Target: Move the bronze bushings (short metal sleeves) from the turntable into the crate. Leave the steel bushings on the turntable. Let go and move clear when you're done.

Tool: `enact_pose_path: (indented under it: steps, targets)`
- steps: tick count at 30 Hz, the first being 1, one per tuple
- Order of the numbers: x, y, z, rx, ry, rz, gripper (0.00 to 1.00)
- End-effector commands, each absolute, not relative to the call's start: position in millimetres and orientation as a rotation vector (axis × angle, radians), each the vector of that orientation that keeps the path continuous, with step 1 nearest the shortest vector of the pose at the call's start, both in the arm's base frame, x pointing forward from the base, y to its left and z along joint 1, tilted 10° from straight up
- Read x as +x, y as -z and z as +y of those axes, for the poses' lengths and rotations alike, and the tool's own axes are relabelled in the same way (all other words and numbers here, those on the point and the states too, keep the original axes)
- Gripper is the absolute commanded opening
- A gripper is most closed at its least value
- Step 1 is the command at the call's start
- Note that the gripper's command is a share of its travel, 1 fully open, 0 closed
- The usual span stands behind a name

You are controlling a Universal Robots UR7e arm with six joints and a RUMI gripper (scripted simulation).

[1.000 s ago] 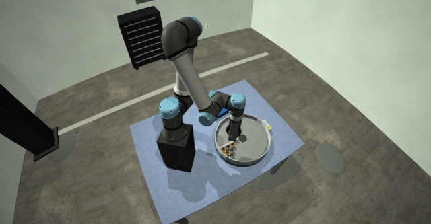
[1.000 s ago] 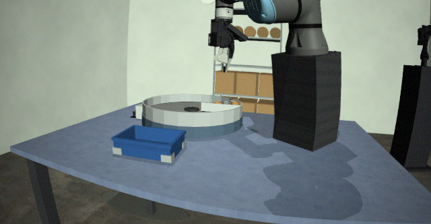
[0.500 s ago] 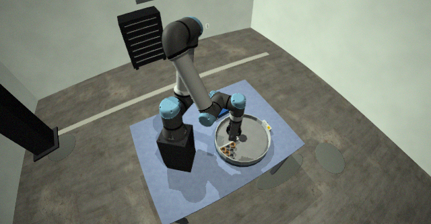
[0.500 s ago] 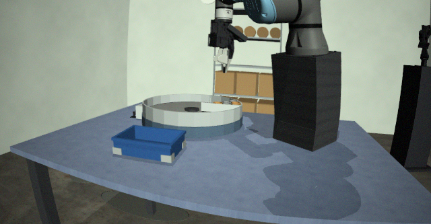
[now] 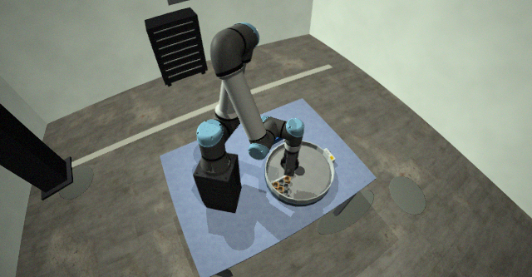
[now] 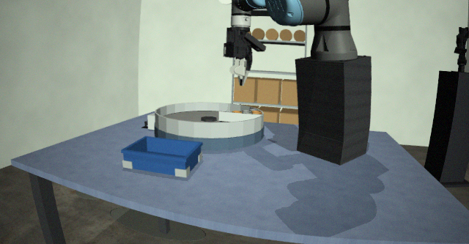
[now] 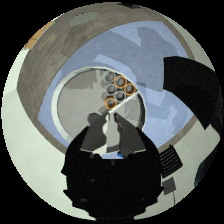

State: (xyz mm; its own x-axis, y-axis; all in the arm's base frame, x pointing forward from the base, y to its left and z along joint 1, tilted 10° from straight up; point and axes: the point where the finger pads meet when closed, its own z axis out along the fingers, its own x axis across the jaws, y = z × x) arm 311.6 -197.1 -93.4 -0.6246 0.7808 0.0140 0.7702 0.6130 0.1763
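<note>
From my station I have the black two-jaw hand above the round, pale-walled turntable, its fingers all but closed and holding nothing.

All three bronze bushings, short orange-brown metal sleeves, are on the turntable; in my top view they sit towards seven to eight o'clock. The grey steel bushings stand among them, three in my wrist view, all on the same side of a thin white divider.

The blue rectangular crate with pale corner pieces rests on the blue surface, apart from the turntable, towards seven o'clock of it in my exterior view. I can't see the crate's floor.

For labels, I pick out a white block with a yellow-orange square at two o'clock on the turntable's outer wall from above. Dark marks on the arm's light-blue joint cap are too coarse for me to read.
</note>
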Motion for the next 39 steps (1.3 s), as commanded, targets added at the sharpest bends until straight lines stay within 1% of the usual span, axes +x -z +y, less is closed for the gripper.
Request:
enact_pose_path:
  steps: [1,19,39]
  targets:
    - [323,113,-195,1.272,-0.250,2.785,0.05]
    - [346,154,-188,1.143,-0.245,2.833,0.05]
    - [348,158,-187,1.131,-0.244,2.838,0.05]
